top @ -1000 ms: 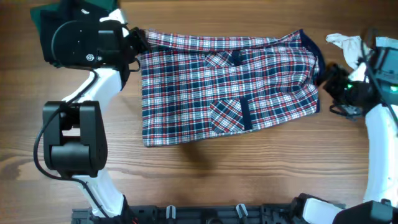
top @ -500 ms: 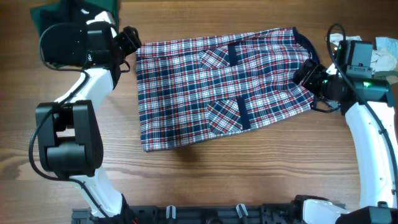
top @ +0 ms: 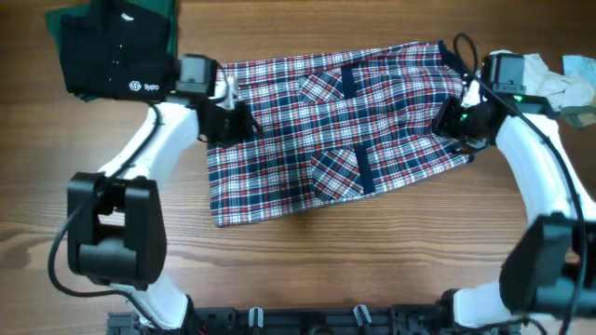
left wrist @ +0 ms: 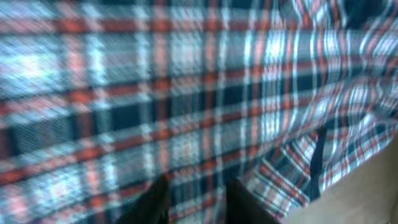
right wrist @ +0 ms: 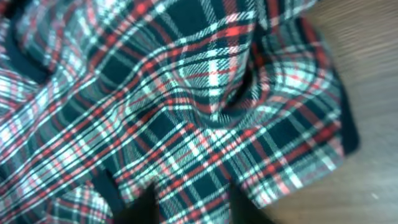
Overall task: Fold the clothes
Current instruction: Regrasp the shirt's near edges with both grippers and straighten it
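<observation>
left gripper (top: 231, 121) and right gripper (top: 454, 121) have moved in onto plaid shirt (top: 335, 140), spread flat at centre frame, one at each side edge. you cannot tell whether claws clamp cloth. likely fold grasp starting.
</observation>
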